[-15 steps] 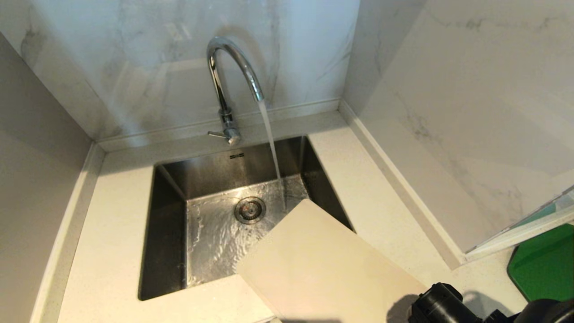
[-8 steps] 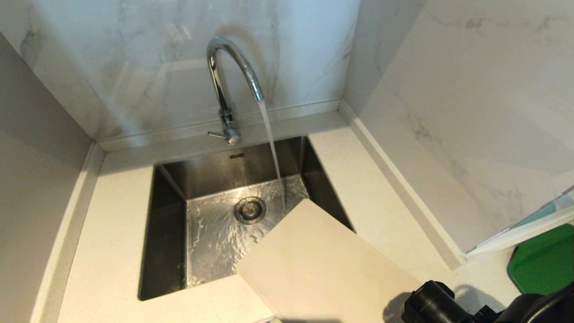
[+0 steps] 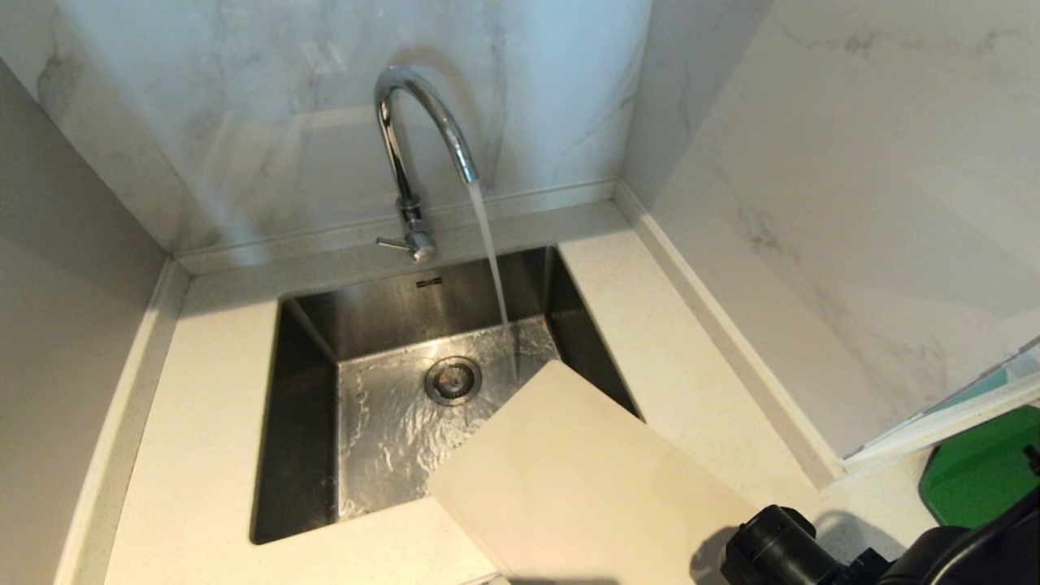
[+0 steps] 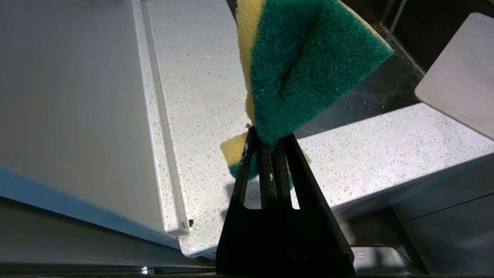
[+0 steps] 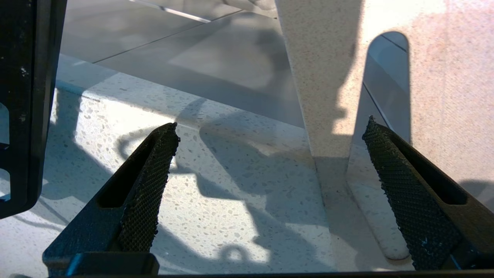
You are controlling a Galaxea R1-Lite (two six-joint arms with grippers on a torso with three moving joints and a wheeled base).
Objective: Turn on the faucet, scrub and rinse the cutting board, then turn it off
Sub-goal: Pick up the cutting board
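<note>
Water runs from the faucet (image 3: 422,138) in a steady stream into the steel sink (image 3: 390,406), landing beside the drain (image 3: 453,380); its side lever (image 3: 396,243) sticks out near the base. Cutting board (image 3: 585,479) lies tilted, far corner hanging over the sink's near-right rim, the rest across the speckled desk (image 3: 203,422). Right end effector (image 5: 266,181): fingers spread wide, nothing between them. It hovers low over the board's handle end, where the board's edge strip beside the slot (image 5: 386,96) falls between the two fingertips; one textured fingertip (image 5: 154,162) sits over bare desk, the other over the slot. Contact with the board cannot be told. In the head view only the arm's black wrist housing (image 3: 780,548) shows, at the board's near-right corner. Left end effector (image 4: 268,144): fingers pressed together, pinching a yellow-and-green scouring sponge (image 4: 305,69) by one corner, the green abrasive face toward the camera. It hangs over the desk's front edge, with the sink and a corner of the cutting board beyond it; this arm is outside the head view. A dark green board (image 3: 983,475) lies on the desk beyond the right end effector, partly under a white panel.
</note>
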